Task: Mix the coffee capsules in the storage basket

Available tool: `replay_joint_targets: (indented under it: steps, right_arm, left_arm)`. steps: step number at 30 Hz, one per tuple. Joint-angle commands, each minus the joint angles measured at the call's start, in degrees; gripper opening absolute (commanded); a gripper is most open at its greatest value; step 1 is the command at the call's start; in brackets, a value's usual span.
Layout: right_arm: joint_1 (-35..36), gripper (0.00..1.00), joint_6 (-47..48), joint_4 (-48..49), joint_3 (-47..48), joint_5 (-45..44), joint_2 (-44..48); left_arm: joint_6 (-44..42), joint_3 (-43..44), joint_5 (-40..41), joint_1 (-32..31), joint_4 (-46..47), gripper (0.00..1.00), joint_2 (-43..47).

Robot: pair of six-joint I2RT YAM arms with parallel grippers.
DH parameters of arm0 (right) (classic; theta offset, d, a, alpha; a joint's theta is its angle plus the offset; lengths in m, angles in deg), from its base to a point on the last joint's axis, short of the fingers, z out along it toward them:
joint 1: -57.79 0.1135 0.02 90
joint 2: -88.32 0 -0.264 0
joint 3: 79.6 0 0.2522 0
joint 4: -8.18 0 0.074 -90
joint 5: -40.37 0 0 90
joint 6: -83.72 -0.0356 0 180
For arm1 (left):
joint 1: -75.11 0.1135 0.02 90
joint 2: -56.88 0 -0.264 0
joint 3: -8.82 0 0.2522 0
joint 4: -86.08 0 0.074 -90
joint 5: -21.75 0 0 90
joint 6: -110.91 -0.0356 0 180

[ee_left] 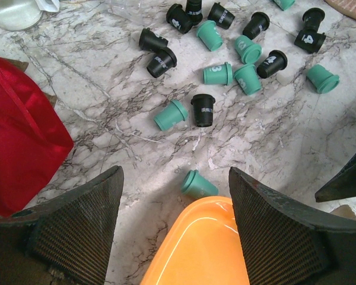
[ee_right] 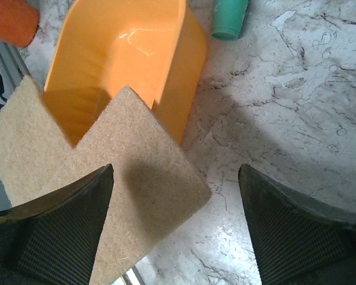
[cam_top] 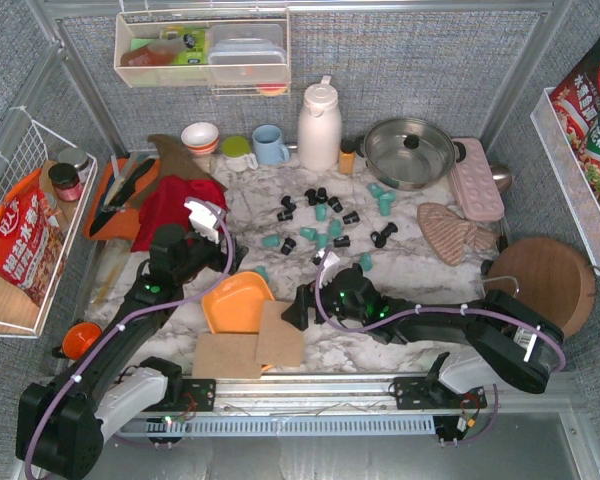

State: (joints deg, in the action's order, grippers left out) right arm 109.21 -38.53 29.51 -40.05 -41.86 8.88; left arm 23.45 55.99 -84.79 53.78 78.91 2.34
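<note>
Just beside basket (ee_left: 209, 240) rim, teal capsule (ee_left: 197, 184)

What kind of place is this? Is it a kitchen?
Probably a small kitchen counter, maybe a practice one. There is a marble-look table with a steel pan, a white jug, a blue mug and scattered coffee capsules.

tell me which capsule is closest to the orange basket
The lone teal capsule just off the storage basket rim; all the others lie scattered farther away.
</note>
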Motion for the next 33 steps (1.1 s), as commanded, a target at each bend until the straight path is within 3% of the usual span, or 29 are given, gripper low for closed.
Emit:
replay_joint_targets:
  steps: [1,11,17,22,33]
  right_arm:
    - [0.2,0.86,-1.1,2.8,0.2,0.2,-0.1]
    - [0.3,0.63,-1.7,1.1,-0.3,-0.7,1.5]
    - [0.3,0.43,0.3,-2.3,-0.1,-0.9,4.0]
    - [0.3,0.00,1.5,-4.9,0.7,-0.1,5.8]
    - [0.3,0.00,1.8,-12.5,4.7,1.0,12.6]
  left_arm:
    - [-0.5,0.0,-0.1,0.0,1.5,0.80,-0.2]
    - [-1.4,-0.1,1.7,0.0,1.1,0.81,-0.1]
    - [-1.8,0.0,2.3,-0.1,0.9,0.81,0.2]
    - [-1.8,-0.2,2.1,-0.1,1.2,0.81,0.5]
    - [-1.8,-0.3,2.9,-0.1,1.5,0.82,1.0]
